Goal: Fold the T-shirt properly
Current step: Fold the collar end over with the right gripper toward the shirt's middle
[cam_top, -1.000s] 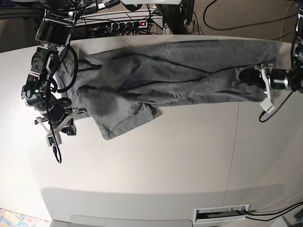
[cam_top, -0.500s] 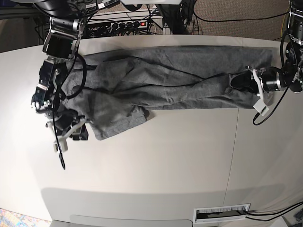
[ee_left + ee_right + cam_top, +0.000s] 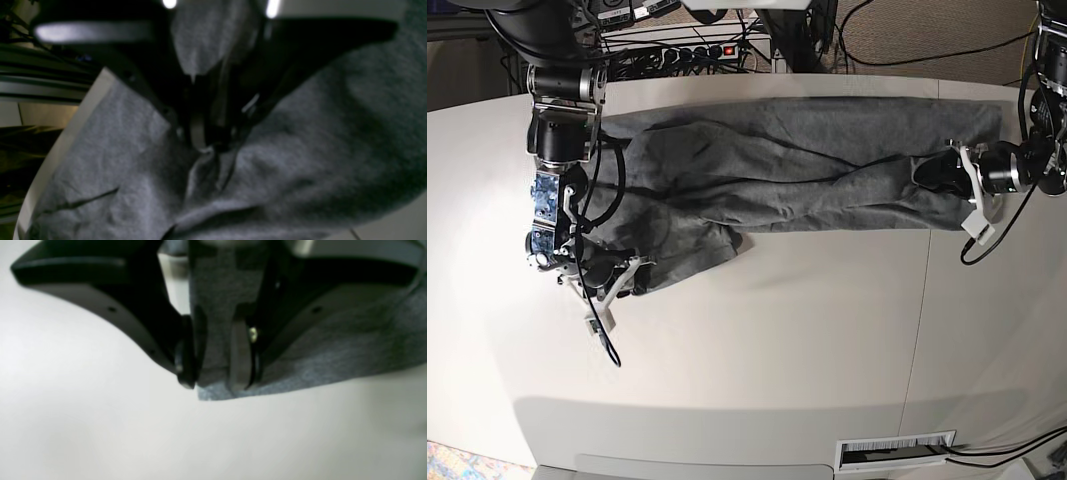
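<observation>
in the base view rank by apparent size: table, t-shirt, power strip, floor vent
1. table
2. T-shirt
3. power strip and floor vent: look about alike, and the strip is partly hidden by cables, so unranked.

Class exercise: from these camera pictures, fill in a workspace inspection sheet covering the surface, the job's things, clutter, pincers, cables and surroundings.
Surface: white table, mostly bare.
Job's things: grey T-shirt lying stretched along the far edge, wrinkled, unfolded.
Clutter: nothing seen.
Pincers: left pincer closed on bunched shirt fabric; right pincer straddling a shirt edge.
Cables: cable hanging off the right arm; more behind the table.
Surroundings: power strip behind the table.
</observation>
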Robot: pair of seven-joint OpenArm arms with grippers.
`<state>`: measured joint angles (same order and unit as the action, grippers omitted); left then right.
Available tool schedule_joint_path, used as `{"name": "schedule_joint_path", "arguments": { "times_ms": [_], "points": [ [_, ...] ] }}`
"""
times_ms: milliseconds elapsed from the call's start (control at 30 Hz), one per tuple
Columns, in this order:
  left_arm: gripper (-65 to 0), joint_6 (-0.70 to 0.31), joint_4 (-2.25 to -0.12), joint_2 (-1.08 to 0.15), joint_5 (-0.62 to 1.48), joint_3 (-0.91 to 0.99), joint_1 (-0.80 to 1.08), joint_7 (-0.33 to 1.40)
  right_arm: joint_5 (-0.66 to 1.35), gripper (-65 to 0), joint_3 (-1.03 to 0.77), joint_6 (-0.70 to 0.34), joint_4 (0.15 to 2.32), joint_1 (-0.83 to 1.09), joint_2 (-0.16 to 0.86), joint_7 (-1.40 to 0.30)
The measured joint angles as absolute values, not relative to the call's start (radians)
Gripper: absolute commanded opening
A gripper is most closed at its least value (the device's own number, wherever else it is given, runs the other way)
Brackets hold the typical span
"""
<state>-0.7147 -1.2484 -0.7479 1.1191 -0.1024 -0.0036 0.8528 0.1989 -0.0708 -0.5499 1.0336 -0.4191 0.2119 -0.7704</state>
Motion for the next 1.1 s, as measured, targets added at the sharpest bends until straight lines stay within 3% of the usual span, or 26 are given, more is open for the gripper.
{"name": "schedule_joint_path", "arguments": {
  "times_ms": [67, 200, 467, 700, 1100],
  "points": [
    [-55.1, -0.715, -1.248, -0.748, 1.119, -0.102, -0.004, 0.853, 0.209, -47.0, -0.071, -0.55, 1.034, -0.421, 0.213, -0.793],
    [-55.1, -0.715, -1.248, -0.748, 1.119, -0.102, -0.004, 0.852, 0.24, -65.0, -0.072, -0.549, 1.039, -0.428, 0.214, -0.869],
    [-55.1, -0.715, -1.248, -0.748, 1.119, -0.102, -0.004, 0.851, 0.421, -65.0, -0.072, -0.55, 1.074, -0.422, 0.218, -1.027],
    [-55.1, -0.715, -1.248, -0.748, 1.118, -0.102, -0.003, 0.843, 0.664, -65.0, -0.07, -0.551, 1.333, -0.401, 0.254, -1.282],
    [-55.1, -0.715, -1.249, -0.748, 1.11, -0.103, -0.003, 0.836, 0.667, -65.0, -0.069, -0.55, 1.64, -0.127, 0.285, -1.301]
  ]
}}
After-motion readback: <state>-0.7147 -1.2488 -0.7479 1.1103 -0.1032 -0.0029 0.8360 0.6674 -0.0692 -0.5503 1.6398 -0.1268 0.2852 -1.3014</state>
